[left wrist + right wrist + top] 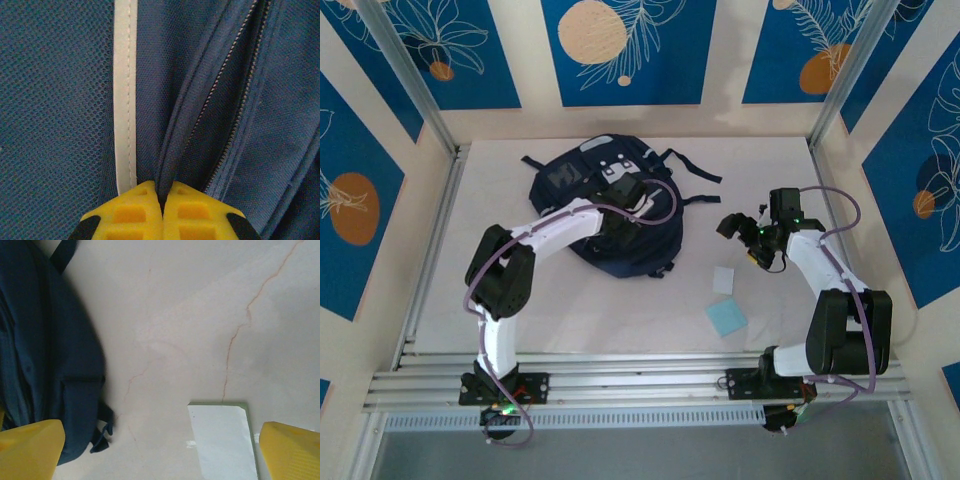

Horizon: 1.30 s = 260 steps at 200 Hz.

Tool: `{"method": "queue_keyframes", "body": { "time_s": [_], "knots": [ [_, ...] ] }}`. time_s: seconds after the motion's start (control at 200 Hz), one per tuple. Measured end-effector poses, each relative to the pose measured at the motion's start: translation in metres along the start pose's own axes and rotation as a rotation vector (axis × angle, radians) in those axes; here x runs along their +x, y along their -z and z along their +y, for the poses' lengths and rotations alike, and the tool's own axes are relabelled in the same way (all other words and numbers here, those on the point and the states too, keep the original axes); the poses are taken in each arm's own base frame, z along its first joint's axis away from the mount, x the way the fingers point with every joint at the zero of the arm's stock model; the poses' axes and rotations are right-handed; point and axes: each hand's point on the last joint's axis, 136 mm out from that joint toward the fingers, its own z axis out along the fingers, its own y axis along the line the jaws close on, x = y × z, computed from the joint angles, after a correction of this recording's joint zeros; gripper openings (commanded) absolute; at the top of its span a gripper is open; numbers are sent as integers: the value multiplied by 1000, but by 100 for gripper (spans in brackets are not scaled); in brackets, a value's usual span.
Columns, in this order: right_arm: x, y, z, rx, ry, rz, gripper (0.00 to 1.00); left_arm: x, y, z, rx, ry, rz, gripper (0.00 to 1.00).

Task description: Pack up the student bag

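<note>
The left fingers (125, 217), pressed together, pinch a fold of the student bag (575, 180) beside its open zipper (235, 100). The right fingers (30, 450) hang spread above the surface (620, 310), a white sheet (222, 440) below; the bag lies toward nine o'clock.

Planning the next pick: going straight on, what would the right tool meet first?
The right tool would probably meet bare table beside the white pad; depth is unclear.
</note>
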Motion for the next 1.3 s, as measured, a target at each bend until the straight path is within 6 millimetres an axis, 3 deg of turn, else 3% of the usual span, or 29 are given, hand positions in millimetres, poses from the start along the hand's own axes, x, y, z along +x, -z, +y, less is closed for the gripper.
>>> {"method": "queue_keyframes", "body": {
  "time_s": [0.18, 0.29, 0.475, 0.63, 0.74, 0.865, 0.99, 1.3],
  "knots": [
    [7, -10, -12, 51, 10, 25, 100, -5, 11, -3, 55, 36, -16, 0],
    [16, -20, -19, 98, 26, 62, 100, -18, 33, -6, 153, 102, -66, 0],
    [46, -44, -25, 204, 96, 160, 100, -48, 76, -3, 280, 196, -177, 0],
    [69, -60, -34, 327, 175, 213, 99, -51, 85, -13, 372, 242, -186, 0],
    [72, -62, -34, 385, 217, 201, 90, -53, 87, -14, 420, 282, -187, 0],
    [72, -63, -42, 449, 229, 190, 69, -55, 87, -12, 456, 324, -194, 0],
    [70, -61, -50, 498, 218, 179, 55, -54, 85, -11, 493, 362, -193, 0],
    [71, -55, -45, 481, 216, 186, 46, -52, 86, -6, 529, 418, -216, 0]
  ]
}}
